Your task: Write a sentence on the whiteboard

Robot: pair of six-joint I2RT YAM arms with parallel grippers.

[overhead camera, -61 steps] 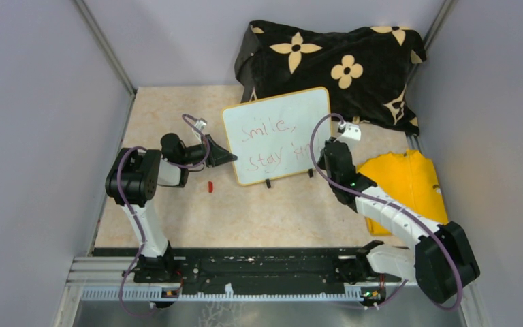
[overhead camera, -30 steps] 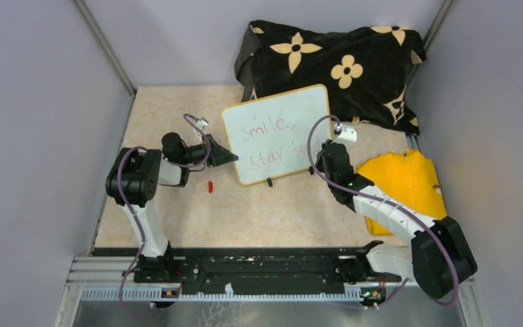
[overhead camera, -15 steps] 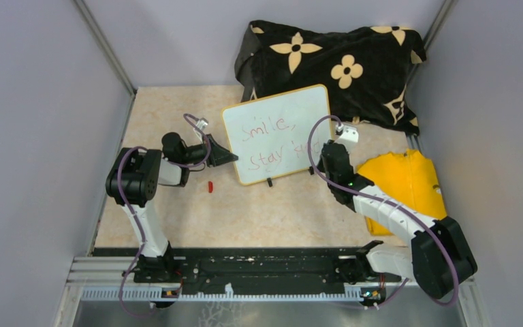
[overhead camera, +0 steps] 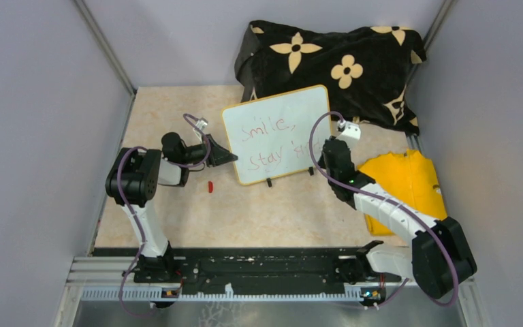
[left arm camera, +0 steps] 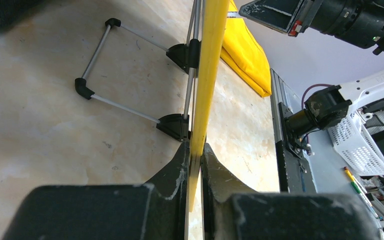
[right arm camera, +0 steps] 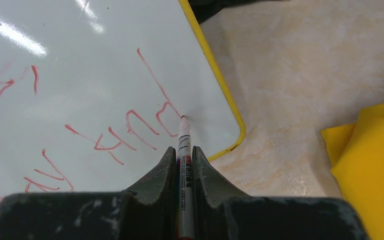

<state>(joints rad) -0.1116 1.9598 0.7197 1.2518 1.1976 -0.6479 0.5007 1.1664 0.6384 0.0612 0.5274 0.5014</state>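
The whiteboard [overhead camera: 276,133] stands tilted on the table, yellow-framed, with two black clip feet. The sentence [overhead camera: 272,143] is red lettering in two lines, "Smile," above "Stay", with a last word partly behind my right arm. My left gripper [overhead camera: 226,158] is shut on the board's left edge; its wrist view shows the yellow frame [left arm camera: 207,75] clamped between the fingers. My right gripper [right arm camera: 183,150] is shut on a white marker [right arm camera: 184,150] whose red tip touches the board [right arm camera: 80,90] at the last letter of "kind" [right arm camera: 130,127], near the lower right corner.
A black flower-patterned cloth [overhead camera: 334,65] lies behind the board. A yellow cloth [overhead camera: 408,184] lies right of my right arm. A small red marker cap [overhead camera: 210,187] lies on the table below my left gripper. Grey walls close in both sides.
My right gripper has shifted a little along the board's right edge while the last red letters of the lower line grew. The left arm and the board have not moved.
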